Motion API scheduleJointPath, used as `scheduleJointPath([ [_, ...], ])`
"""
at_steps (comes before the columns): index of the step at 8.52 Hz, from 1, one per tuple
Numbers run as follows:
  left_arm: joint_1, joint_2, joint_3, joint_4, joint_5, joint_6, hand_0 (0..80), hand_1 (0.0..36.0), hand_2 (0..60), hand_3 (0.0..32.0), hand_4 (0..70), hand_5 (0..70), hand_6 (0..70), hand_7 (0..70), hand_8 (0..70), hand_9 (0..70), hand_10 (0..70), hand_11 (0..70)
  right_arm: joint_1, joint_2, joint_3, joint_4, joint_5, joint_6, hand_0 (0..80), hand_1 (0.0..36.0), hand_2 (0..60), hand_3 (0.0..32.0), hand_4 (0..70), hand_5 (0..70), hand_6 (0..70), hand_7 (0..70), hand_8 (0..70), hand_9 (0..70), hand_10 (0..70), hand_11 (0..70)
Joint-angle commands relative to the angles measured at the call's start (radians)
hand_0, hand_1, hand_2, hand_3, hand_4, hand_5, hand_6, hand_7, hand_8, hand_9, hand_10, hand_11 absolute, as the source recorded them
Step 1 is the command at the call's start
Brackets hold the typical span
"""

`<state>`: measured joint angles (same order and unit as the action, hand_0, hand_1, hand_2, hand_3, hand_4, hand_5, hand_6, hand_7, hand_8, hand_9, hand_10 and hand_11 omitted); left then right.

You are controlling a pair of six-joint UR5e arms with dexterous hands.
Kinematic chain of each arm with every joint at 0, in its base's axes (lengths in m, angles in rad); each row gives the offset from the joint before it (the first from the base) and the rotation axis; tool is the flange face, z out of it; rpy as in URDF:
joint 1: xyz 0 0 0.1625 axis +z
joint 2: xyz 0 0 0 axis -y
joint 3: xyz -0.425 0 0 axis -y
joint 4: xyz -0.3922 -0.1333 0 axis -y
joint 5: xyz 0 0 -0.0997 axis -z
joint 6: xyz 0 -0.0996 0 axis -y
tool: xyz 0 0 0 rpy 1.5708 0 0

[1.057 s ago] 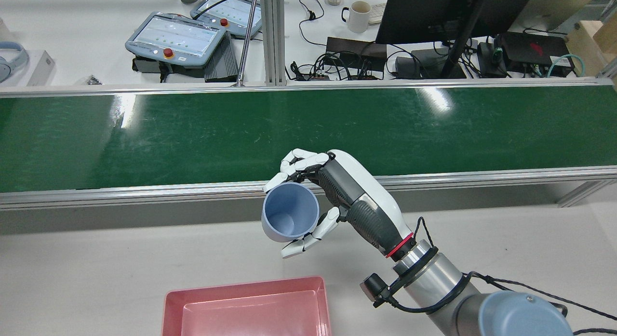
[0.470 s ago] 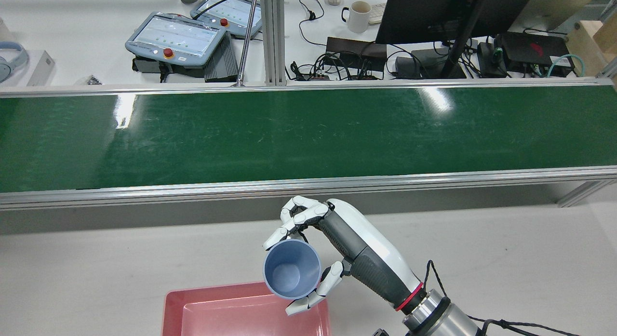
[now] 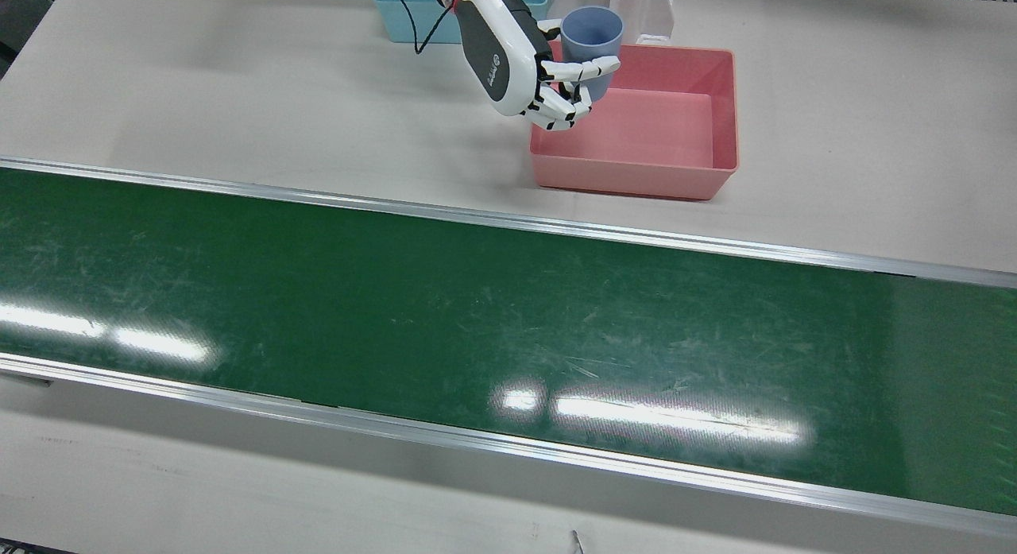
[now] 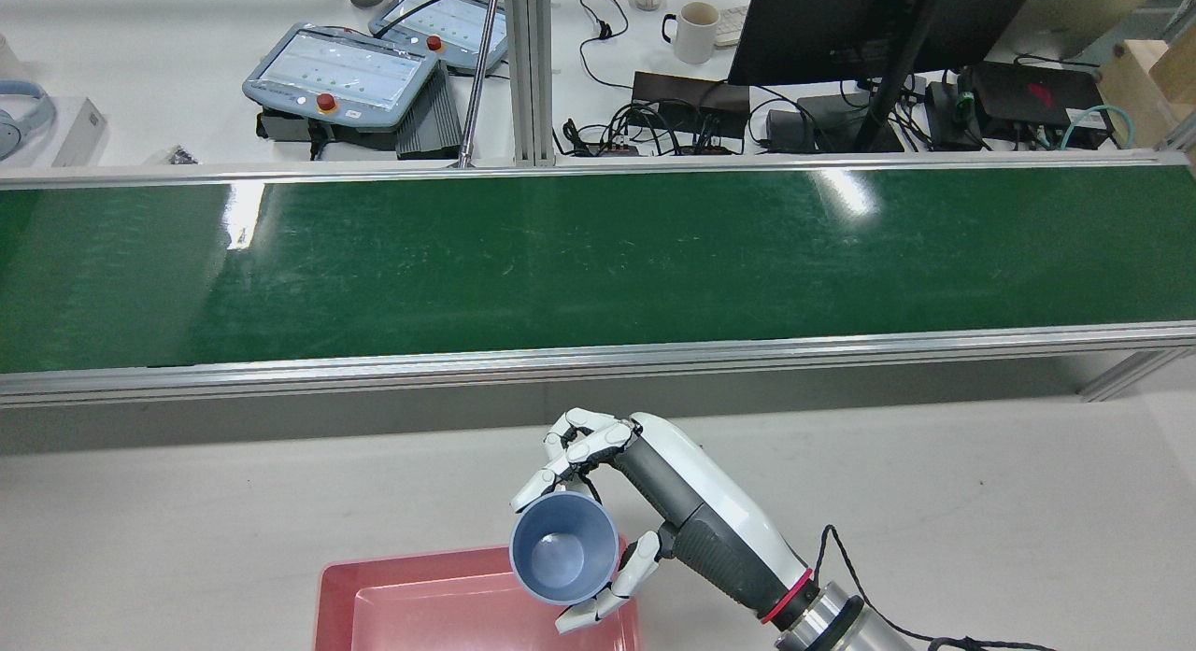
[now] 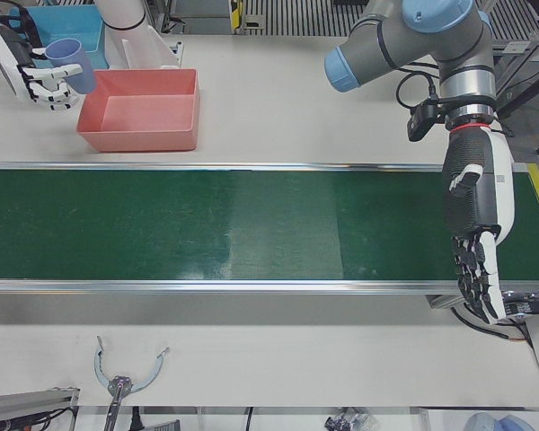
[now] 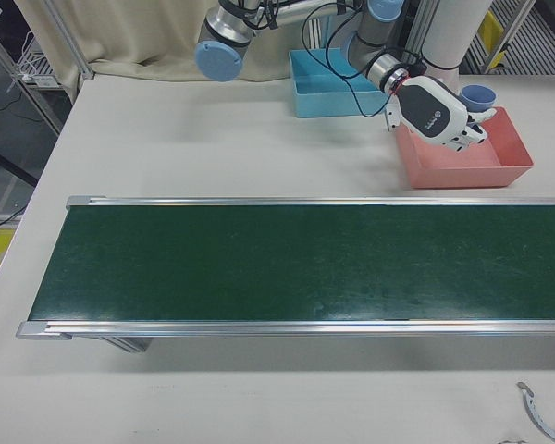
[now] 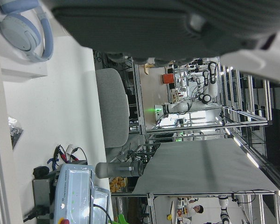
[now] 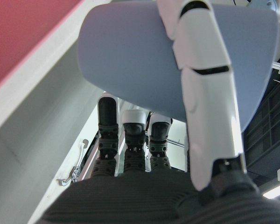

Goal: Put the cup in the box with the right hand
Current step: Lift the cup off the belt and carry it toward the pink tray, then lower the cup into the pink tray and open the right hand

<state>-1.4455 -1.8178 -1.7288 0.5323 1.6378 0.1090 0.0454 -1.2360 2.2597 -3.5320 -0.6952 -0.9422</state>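
Green conveyor belt (image 3: 477, 315) fills the front view's lower half; at upper centre the right hand (image 3: 524, 61) grips the blue cup (image 3: 592, 37) over the pink box (image 3: 719, 101), near its left wall. Rear view, bottom centre: the cup sits upright above the box rim, not yet released. Left-front view, right side: the left hand (image 5: 474, 224) hangs empty, fingers close together. Lowering and letting go remain.

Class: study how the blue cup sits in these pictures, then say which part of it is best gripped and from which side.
Grip the blue cup around its smooth side wall, coming from the side as the right hand does. It shows no handle, and its open mouth faces up.
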Motion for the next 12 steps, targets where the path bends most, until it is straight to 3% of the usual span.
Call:
scheduleJointPath([
  [1,0.0,0.0,0.0,0.0,-0.001,0.0,0.0,0.0,0.0,0.0,0.0,0.0,0.0,0.0,0.0,0.0,0.0,0.0,-0.024,0.039,-0.132,0.067,-0.01,-0.007,72.8,36.0,60.0,0.0,58.2,20.3,29.6,70.0,51.6,67.5,32.9,49.3],
  [3,-0.001,0.0,-0.002,0.0,-0.001,0.0,0.0,0.0,0.0,0.0,0.0,0.0,0.0,0.0,0.0,0.0,0.0,0.0,-0.024,0.038,-0.126,0.058,-0.013,-0.007,72.4,36.0,60.0,0.0,64.3,19.8,30.1,70.0,51.4,66.9,31.4,47.2],
  [4,0.0,0.0,0.0,0.0,-0.001,0.0,0.0,0.0,0.0,0.0,0.0,0.0,0.0,0.0,0.0,0.0,0.0,0.0,-0.029,0.038,-0.131,0.059,-0.018,-0.007,76.4,36.0,60.0,0.0,41.1,19.9,25.1,70.0,46.6,60.0,25.3,39.8],
  [5,0.0,0.0,0.0,0.0,-0.001,0.0,0.0,0.0,0.0,0.0,0.0,0.0,0.0,0.0,0.0,0.0,0.0,0.0,-0.021,0.04,-0.134,0.059,-0.048,-0.003,80.0,36.0,53.0,29.0,1.6,20.3,13.0,56.1,35.5,42.7,16.8,28.6],
  [6,0.0,0.0,-0.002,0.0,-0.001,0.0,0.0,0.0,0.0,0.0,0.0,0.0,0.0,0.0,0.0,0.0,0.0,0.0,-0.015,0.04,-0.135,0.059,-0.059,-0.001,80.0,36.0,15.5,32.0,3.2,19.7,10.8,47.6,32.2,37.8,15.6,26.8],
  [7,0.0,0.0,-0.002,0.0,-0.001,0.0,0.0,0.0,0.0,0.0,0.0,0.0,0.0,0.0,0.0,0.0,0.0,0.0,-0.012,0.04,-0.134,0.059,-0.06,-0.001,80.0,36.0,14.2,31.2,10.1,17.2,9.8,45.1,31.3,36.7,15.2,25.4],
  [8,0.0,0.0,0.0,0.0,-0.001,0.001,0.0,0.0,0.0,0.0,0.0,0.0,0.0,0.0,0.0,0.0,0.0,0.0,-0.009,0.04,-0.126,0.058,-0.06,-0.001,74.4,28.4,1.3,32.0,15.2,13.2,8.9,46.9,30.4,36.8,13.2,21.2],
  [9,0.0,0.0,-0.002,0.0,-0.001,0.0,0.0,0.0,0.0,0.0,0.0,0.0,0.0,0.0,0.0,0.0,0.0,0.0,-0.003,0.038,-0.112,0.058,-0.06,-0.001,59.0,19.4,0.0,32.0,13.9,10.6,7.6,46.3,29.4,35.9,11.6,18.1],
  [10,0.0,0.0,-0.002,0.0,-0.001,0.0,0.0,0.0,0.0,0.0,0.0,0.0,0.0,0.0,0.0,0.0,0.0,0.0,-0.002,0.038,-0.092,0.058,-0.058,-0.001,55.8,16.9,0.0,32.0,12.0,9.8,7.1,46.0,29.1,35.6,10.7,16.5],
  [11,0.0,0.0,-0.002,0.0,-0.001,0.0,0.0,0.0,0.0,0.0,0.0,0.0,0.0,0.0,0.0,0.0,0.0,0.0,-0.001,0.038,-0.086,0.056,-0.056,-0.001,64.8,22.4,0.0,25.8,26.7,11.4,11.2,59.2,33.5,41.4,11.9,18.5],
  [12,0.0,0.0,0.0,0.0,-0.001,0.0,0.0,0.0,0.0,0.0,0.0,0.0,0.0,0.0,0.0,0.0,0.0,0.0,0.013,0.03,-0.074,0.055,-0.058,0.0,78.1,25.8,0.4,1.0,47.2,12.7,18.1,70.0,40.8,51.1,13.9,21.3],
])
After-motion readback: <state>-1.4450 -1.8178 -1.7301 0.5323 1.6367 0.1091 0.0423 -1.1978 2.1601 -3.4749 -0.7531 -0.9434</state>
